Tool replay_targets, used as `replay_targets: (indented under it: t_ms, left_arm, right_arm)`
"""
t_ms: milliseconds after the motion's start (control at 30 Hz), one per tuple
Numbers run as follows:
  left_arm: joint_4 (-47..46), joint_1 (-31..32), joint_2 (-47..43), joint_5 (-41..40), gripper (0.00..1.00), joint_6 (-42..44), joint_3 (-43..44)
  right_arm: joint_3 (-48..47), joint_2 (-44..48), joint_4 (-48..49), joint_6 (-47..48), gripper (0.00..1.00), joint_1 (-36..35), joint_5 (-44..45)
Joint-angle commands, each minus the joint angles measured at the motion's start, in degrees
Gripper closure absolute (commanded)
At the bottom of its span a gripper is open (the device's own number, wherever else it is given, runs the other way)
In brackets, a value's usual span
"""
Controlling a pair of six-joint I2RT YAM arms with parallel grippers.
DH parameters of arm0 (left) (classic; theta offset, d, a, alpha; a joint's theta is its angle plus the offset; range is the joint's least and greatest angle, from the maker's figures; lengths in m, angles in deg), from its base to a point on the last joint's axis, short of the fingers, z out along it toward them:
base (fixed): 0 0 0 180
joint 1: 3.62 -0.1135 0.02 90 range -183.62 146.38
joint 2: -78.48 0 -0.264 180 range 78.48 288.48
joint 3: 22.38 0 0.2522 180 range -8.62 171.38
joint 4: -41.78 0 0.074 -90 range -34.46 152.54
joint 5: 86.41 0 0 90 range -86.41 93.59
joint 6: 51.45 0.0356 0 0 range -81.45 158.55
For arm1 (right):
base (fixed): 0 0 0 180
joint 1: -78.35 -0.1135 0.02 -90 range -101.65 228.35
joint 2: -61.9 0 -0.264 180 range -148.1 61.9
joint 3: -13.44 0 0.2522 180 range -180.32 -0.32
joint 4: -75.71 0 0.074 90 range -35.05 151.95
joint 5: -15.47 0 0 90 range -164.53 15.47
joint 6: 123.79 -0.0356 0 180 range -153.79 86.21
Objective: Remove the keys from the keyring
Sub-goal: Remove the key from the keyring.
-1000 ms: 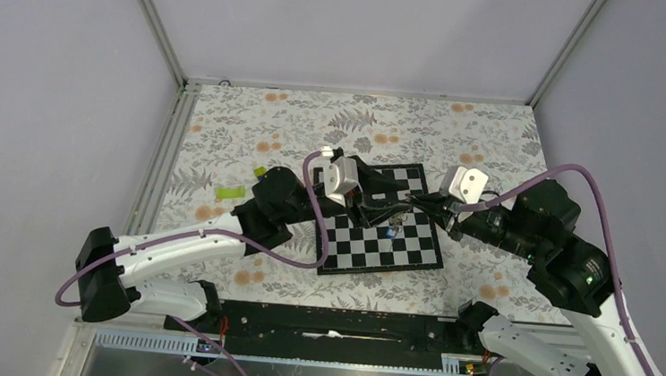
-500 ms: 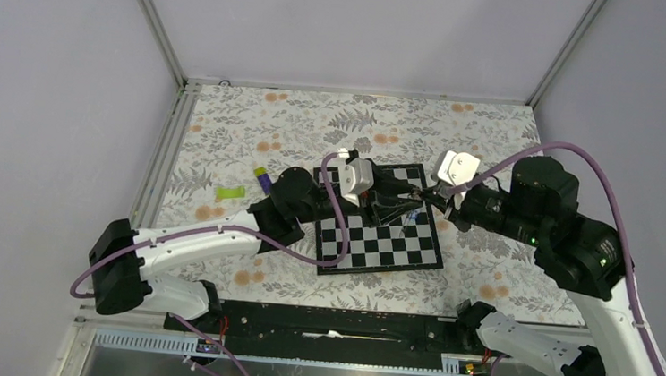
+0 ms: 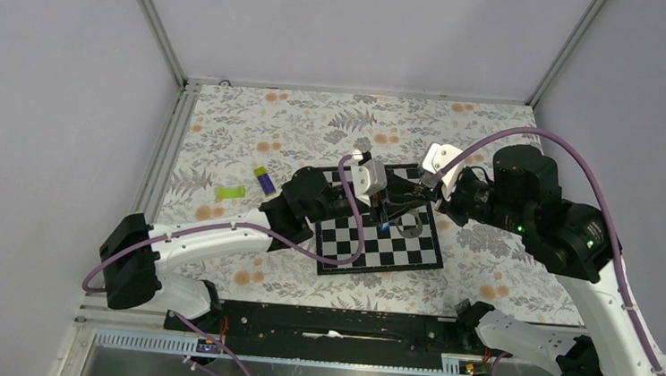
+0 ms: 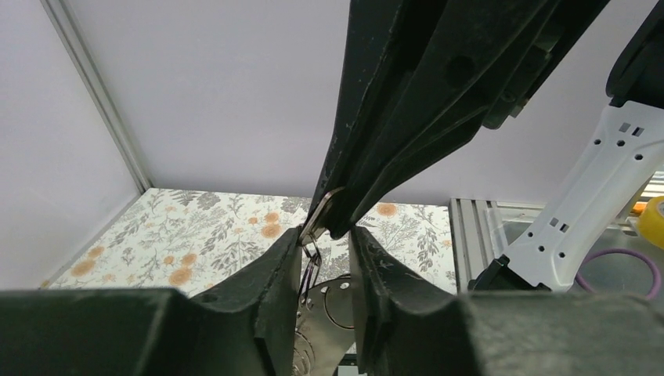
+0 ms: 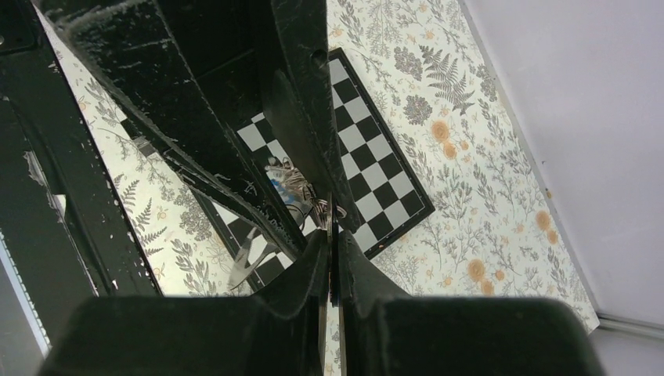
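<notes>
the left hand (image 3: 385,201) and the right hand (image 3: 428,193) meet tip to tip above the far half of the chessboard (image 3: 397,247), which lies on the flowered bench (image 3: 316,124). the keyring (image 3: 387,217) hangs between and just under the two hands, clear of the board, its bright-blue clip (image 3: 384,229) at the low end.

in the right wrist view the right hand (image 5: 330,247) is pinched almost closed, with only a thin edge of silvery metal showing between its fingers. the left wrist view shows the same grip from the other side. the right fingertips (image 4: 344,219) come down from above and clamp a small silver piece at the top of the keyring (image 4: 319,213). i cannot tell whether that piece is the ring itself or a key.

the left hand (image 4: 326,243) stands narrow, its two fingers apart with a gap between them. a thin wire loop (image 4: 310,265) hangs down into that gap, close against one finger, and the flat keys (image 4: 322,329) lie lower in the same gap. whether the fingers press on the metal i cannot tell.

from the right wrist the bunched strap and blue clip (image 5: 286,184) hang beside the left hand's dark fingers (image 5: 235,180), and one silvery key (image 5: 249,257) dangles below them over the chessboard (image 5: 376,164).

a lime-green piece (image 3: 230,192) and a purple-and-yellow stick (image 3: 264,180) lie on the bench, well apart from the hands, to the left.
</notes>
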Motion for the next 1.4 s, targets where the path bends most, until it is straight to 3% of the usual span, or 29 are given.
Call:
replay_targets:
  t_ms: [0, 200, 400, 767, 1033, 1200, 1300, 1367]
  left_arm:
    - [-3.6, 0.0, 0.5, -1.9, 0.76, 2.5, 3.0]
    - [-0.5, 0.0, 0.5, -1.5, 1.0, 4.3, 4.1]
    - [5.4, 0.0, -0.8, -1.8, 1.0, 8.1, 5.4]
    - [33.6, 0.0, -5.0, -7.1, 1.0, 23.0, 12.6]
    - [44.3, 0.1, -7.6, -11.7, 1.0, 29.0, 14.3]
    - [49.1, 0.1, -8.4, -13.1, 1.0, 31.8, 16.0]
    - [55.3, 0.1, -7.9, -12.4, 1.0, 34.8, 19.1]
    - [59.8, 0.1, -7.5, -11.5, 1.0, 36.8, 21.5]
  right_arm:
    - [-2.6, 0.5, -0.3, -0.1, 1.0, 0.0, 0.7]
    - [-2.6, 1.0, -0.7, 0.1, 1.0, 0.0, 2.1]
    - [-1.7, 1.4, -1.1, 0.2, 1.0, -0.1, 3.2]
    - [0.7, 2.2, -2.5, 0.0, 1.0, 0.0, 6.4]
    - [3.9, 3.4, -0.7, -1.3, 1.0, 0.0, 6.1]
    - [11.0, 7.4, 5.2, -3.3, 0.97, 0.0, 4.2]
    - [19.2, 13.4, 15.0, -4.9, 0.96, 0.0, 1.9]
    - [26.2, 18.4, 23.2, -6.2, 0.88, -0.1, -0.2]
